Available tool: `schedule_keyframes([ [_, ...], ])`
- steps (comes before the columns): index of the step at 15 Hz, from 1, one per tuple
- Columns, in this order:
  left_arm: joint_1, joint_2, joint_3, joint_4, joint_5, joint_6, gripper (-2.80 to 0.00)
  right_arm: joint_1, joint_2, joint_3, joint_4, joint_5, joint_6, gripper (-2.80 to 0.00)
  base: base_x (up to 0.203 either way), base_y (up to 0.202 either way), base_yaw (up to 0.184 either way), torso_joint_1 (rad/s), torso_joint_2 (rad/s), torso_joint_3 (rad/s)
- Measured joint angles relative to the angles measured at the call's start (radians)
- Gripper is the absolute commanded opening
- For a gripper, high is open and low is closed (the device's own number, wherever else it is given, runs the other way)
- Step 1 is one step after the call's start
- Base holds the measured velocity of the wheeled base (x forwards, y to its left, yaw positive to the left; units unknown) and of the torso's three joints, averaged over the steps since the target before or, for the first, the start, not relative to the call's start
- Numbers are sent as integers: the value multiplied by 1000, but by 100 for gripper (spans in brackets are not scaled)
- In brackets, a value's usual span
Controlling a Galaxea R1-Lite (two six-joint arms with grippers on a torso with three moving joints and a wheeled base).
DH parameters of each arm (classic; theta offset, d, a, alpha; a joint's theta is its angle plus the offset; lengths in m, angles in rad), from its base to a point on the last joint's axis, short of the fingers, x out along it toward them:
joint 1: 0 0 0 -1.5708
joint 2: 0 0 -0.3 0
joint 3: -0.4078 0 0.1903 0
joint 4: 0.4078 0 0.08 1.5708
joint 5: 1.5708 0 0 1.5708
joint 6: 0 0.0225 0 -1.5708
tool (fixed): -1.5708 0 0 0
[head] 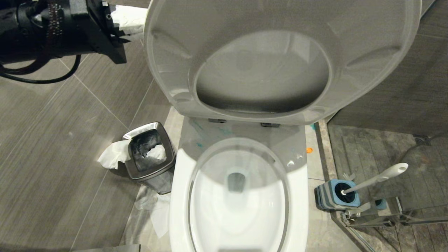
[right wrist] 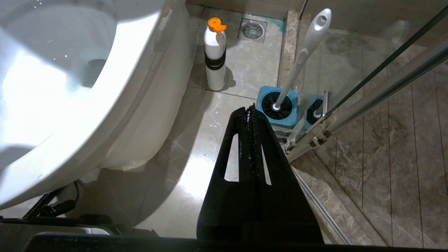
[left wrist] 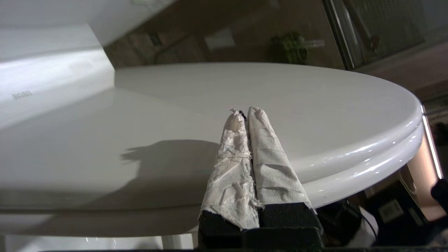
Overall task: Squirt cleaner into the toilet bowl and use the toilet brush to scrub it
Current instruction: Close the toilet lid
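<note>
We see one toilet bowl (head: 241, 196) on a grey tiled floor (head: 52, 147), lid and seat raised, turquoise cleaner (head: 210, 134) smeared behind the basin. One toilet brush (head: 378, 178) stands in its blue holder (head: 337, 196) beside a glass partition (right wrist: 385, 70); one orange-capped bottle (right wrist: 215, 56) and one steel bin (head: 150, 155) flank the bowl. Our left gripper (left wrist: 245, 115), paper-wrapped, is closed and empty against the lid; our right gripper (right wrist: 249, 112) hangs closed, empty.

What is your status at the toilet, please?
Left gripper shut, empty, by raised white plastic lid. Right gripper shut, parked low. White-handled toilet brush in blue holder. White ceramic bowl unobstructed.
</note>
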Motion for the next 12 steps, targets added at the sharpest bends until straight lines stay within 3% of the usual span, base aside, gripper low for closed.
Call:
schedule_keyframes([
  [3,-2,-56,18,281,-39,194,-280,0,0,0,0,0,0,-280,0,0,0,0,0,0],
  [7,-4,-118,60,682,-97,502,-280,0,0,0,0,0,0,-280,0,0,0,0,0,0],
  [8,-7,-137,88,760,-102,540,-280,0,0,0,0,0,0,-280,0,0,0,0,0,0],
  [12,-3,-183,149,891,-102,550,-280,0,0,0,0,0,0,-280,0,0,0,0,0,0],
])
